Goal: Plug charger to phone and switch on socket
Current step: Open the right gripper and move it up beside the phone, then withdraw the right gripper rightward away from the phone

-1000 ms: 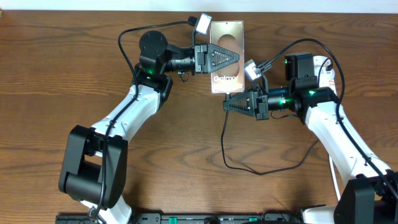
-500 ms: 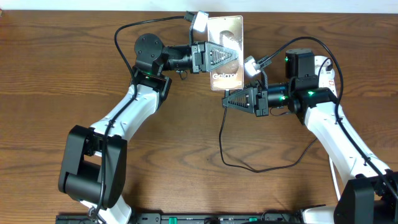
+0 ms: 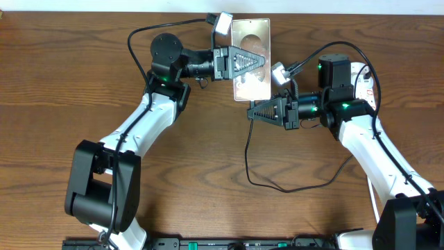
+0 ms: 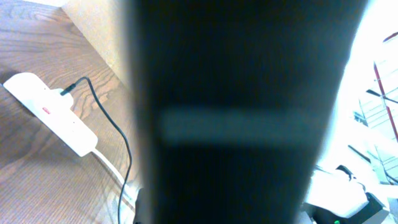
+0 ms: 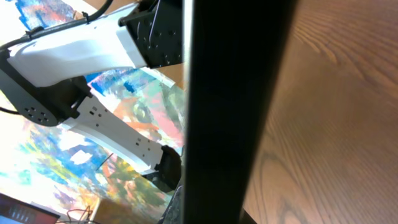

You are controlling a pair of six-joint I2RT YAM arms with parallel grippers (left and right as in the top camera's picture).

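Note:
My left gripper (image 3: 262,61) is shut on the phone (image 3: 251,42) and holds it tilted near the table's far edge. Its screen shows reflections, and no text can be read. In the left wrist view the phone (image 4: 249,112) is a dark blur filling the middle. My right gripper (image 3: 252,112) sits just below the phone's lower edge, shut on the charger's plug end. The charger cable (image 3: 248,156) loops down and to the right. The white socket (image 3: 363,78) lies partly under my right arm. It shows in the left wrist view (image 4: 50,112) with a black plug in it.
The socket's white cord (image 3: 373,198) runs along the right arm toward the front edge. The table's far edge (image 3: 104,14) is just behind the phone. In the right wrist view a dark blurred bar (image 5: 236,112) hides the jaws.
The left gripper has raised the phone a little toward the far edge and tilted it, so the "Galaxy" text no longer shows. The right gripper has moved slightly up toward the phone.

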